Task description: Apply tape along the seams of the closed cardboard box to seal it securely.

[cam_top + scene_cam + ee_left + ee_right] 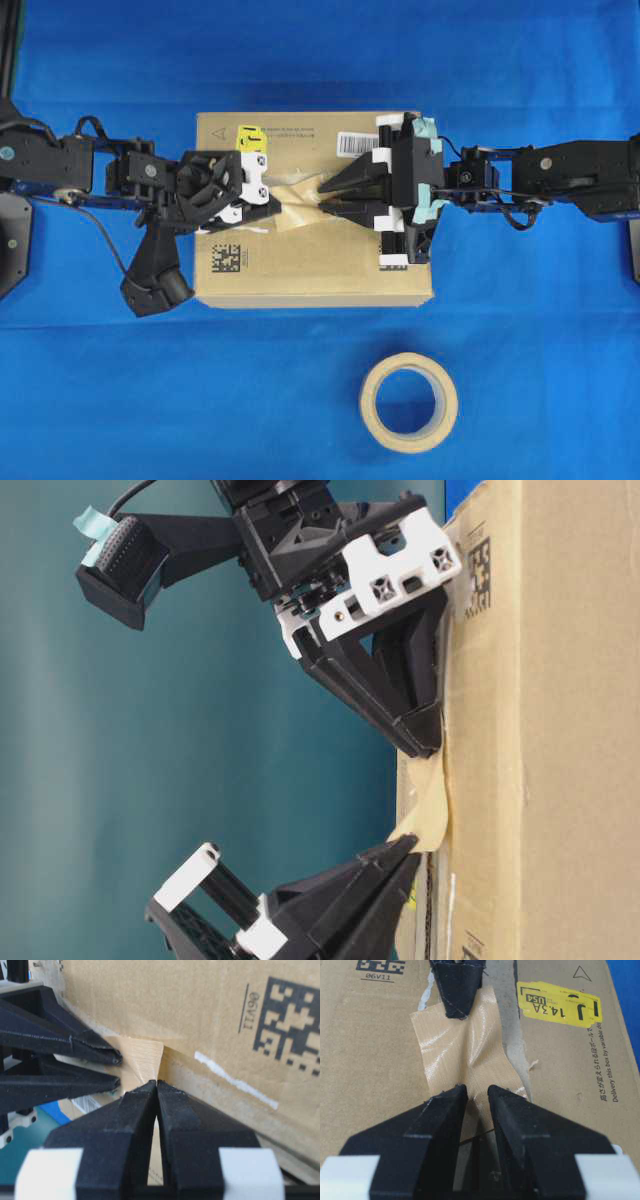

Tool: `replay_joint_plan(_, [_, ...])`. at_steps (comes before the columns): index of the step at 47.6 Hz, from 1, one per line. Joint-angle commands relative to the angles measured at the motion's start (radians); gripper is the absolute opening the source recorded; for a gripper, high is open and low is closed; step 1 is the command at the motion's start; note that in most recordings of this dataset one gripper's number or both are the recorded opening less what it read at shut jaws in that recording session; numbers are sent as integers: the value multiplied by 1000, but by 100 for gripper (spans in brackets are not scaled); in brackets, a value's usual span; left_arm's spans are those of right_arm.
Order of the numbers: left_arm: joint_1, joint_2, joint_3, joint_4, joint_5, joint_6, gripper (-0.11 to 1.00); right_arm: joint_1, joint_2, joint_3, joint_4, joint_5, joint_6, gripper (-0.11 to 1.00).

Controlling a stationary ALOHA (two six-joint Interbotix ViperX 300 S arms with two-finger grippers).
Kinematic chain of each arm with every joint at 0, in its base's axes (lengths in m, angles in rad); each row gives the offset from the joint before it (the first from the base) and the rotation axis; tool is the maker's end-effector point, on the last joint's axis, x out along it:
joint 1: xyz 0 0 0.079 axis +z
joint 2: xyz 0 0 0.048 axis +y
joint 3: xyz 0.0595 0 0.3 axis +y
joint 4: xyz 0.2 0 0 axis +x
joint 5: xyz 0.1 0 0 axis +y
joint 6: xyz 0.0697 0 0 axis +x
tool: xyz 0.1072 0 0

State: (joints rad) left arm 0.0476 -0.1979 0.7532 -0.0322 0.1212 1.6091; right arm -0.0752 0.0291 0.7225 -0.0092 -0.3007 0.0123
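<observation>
- The tape (465, 1057), a short tan piece, lay crumpled over the seam (507, 1020) near the middle of the box (300, 275) top, stretched between the two grippers so that it could be laid along the join.
- The left gripper (272, 195), fingers pressed together, pinched one end of the tape; in its wrist view the tips met on the strip's edge, holding that end up off the cardboard.
- The right gripper (325, 195) stood with its fingers partly spread over the other end; whether it gripped the tape or only pressed on it could not be told.
- The tape looked wrinkled and raised in the middle, so it was judged not yet flat on the seam; pulling the ends apart would take out the slack.
- The box sat on the blue worktop (100, 380), yellow sticker (250, 137) up.
- A tape roll (409, 402) lay on the worktop well apart from the box, out of both arms' way.
</observation>
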Motion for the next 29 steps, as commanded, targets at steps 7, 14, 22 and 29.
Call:
replay_joint_plan(7, [23, -11, -25, -2, 21, 0, 1, -2, -9, -12, 8, 0, 0, 35])
replay_joint_plan(14, [28, -12, -23, 0, 46, -6, 4, -2, -9, -14, 9, -3, 0, 35])
replay_joint_plan(22, [38, -17, -15, -2, 52, -17, 27, -2, -9, -14, 14, -5, 0, 35])
replay_joint_plan(29, [41, -25, -5, -2, 52, -17, 60, -2, -11, -11, 20, -3, 0, 35])
